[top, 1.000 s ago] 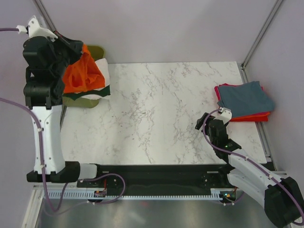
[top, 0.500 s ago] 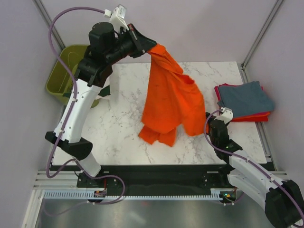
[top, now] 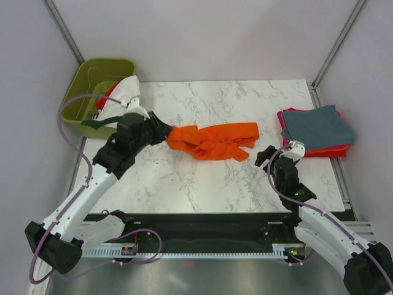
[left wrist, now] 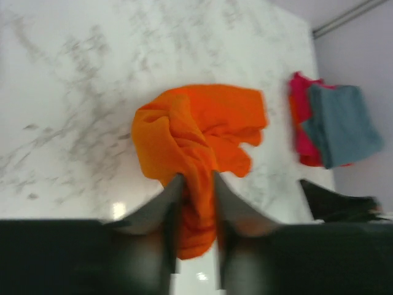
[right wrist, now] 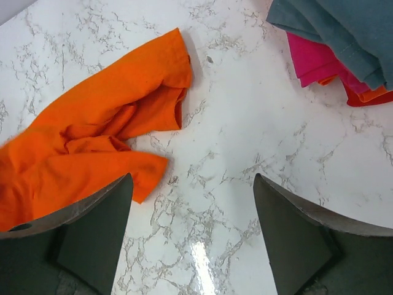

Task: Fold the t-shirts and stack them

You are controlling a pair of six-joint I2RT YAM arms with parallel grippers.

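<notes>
step: orange shirt point(top: 212, 141) lies crumpled on the tabletop point(top: 184, 184), not yet spread; judged the start of a fold
right pincer point(right wrist: 193, 203): near right; jaws wide apart, grasping nothing; the shirt's right end just to its left, the tabletop bare between the jaws
left pincer point(left wrist: 195, 203): jaws narrow, with the shirt's left end bunched between them; whether clamped or letting go, cannot tell
next: judged to call for each pincer to take an edge and pull the shirt flat
stack point(top: 316, 129): right edge, blue-grey on top, magenta and red beneath
bin point(top: 92, 86): far left, a white shirt point(top: 120, 98) draped over its rim
</notes>
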